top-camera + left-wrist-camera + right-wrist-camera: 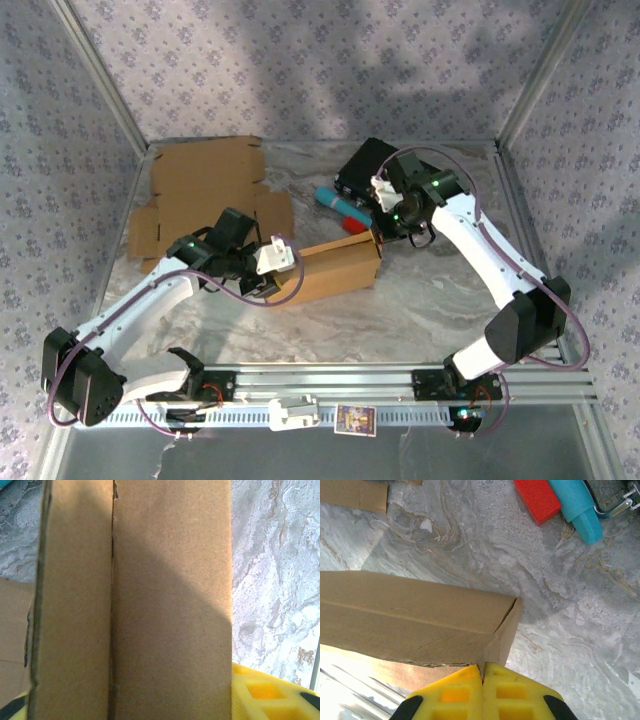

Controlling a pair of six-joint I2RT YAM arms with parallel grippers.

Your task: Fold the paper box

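Two tools are on the box (335, 268), which lies in the middle of the worktop (430, 300). The left tool (278, 268) looks clamped across its left end, and the right tool (483, 672), fingers pressed tight together, pokes at the top corner of the right end. If the right one pushes too hard, I think the box could slide or twist out of the left one's hold, or that end could bend wrong and pop open.
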